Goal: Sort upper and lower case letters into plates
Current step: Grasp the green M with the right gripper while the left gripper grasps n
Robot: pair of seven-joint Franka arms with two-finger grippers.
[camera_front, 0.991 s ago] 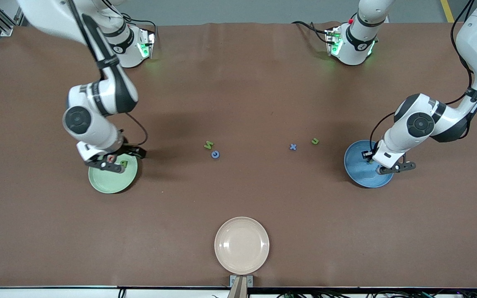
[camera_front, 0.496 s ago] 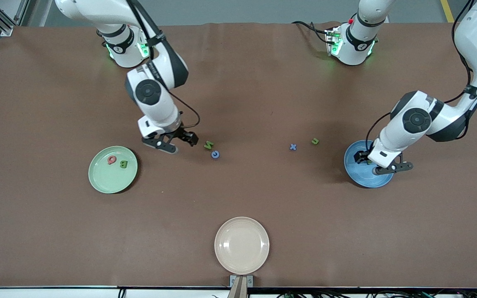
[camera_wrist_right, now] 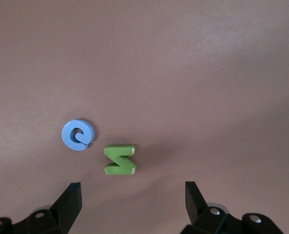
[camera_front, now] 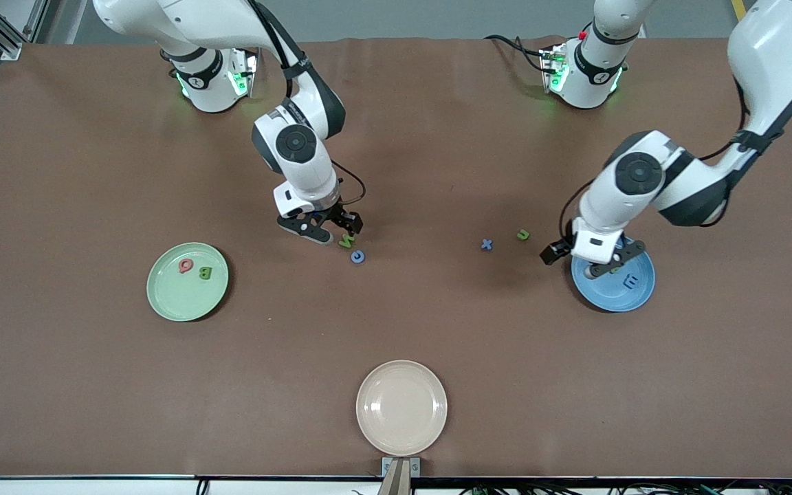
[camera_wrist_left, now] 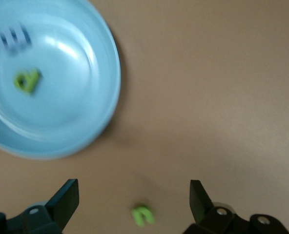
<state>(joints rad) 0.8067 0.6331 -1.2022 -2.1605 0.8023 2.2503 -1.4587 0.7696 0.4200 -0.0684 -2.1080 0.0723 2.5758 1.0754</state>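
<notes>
My right gripper point(camera_front: 327, 229) hangs open just above the table beside the green N point(camera_front: 346, 240) and blue C point(camera_front: 357, 256). In the right wrist view the N point(camera_wrist_right: 120, 159) and C point(camera_wrist_right: 78, 135) lie just ahead of the open gripper point(camera_wrist_right: 132, 204). The mint plate point(camera_front: 176, 302) holds a red Q point(camera_front: 185, 265) and green B point(camera_front: 205, 273). My left gripper point(camera_front: 585, 256) is open over the blue plate's point(camera_front: 616, 299) rim, empty. That plate point(camera_wrist_left: 76, 97) holds a blue E point(camera_wrist_left: 15, 36) and green p point(camera_wrist_left: 27, 80). The green u point(camera_wrist_left: 143, 215) lies between the fingers' line.
A blue x point(camera_front: 486, 244) and the green u point(camera_front: 522, 234) lie on the brown table between the blue plate and the table's middle. A beige plate point(camera_front: 401, 407) sits near the front edge.
My right arm swung from over the mint plate to the N and C. My left gripper opened, left the E in the blue plate and shifted toward the u.
</notes>
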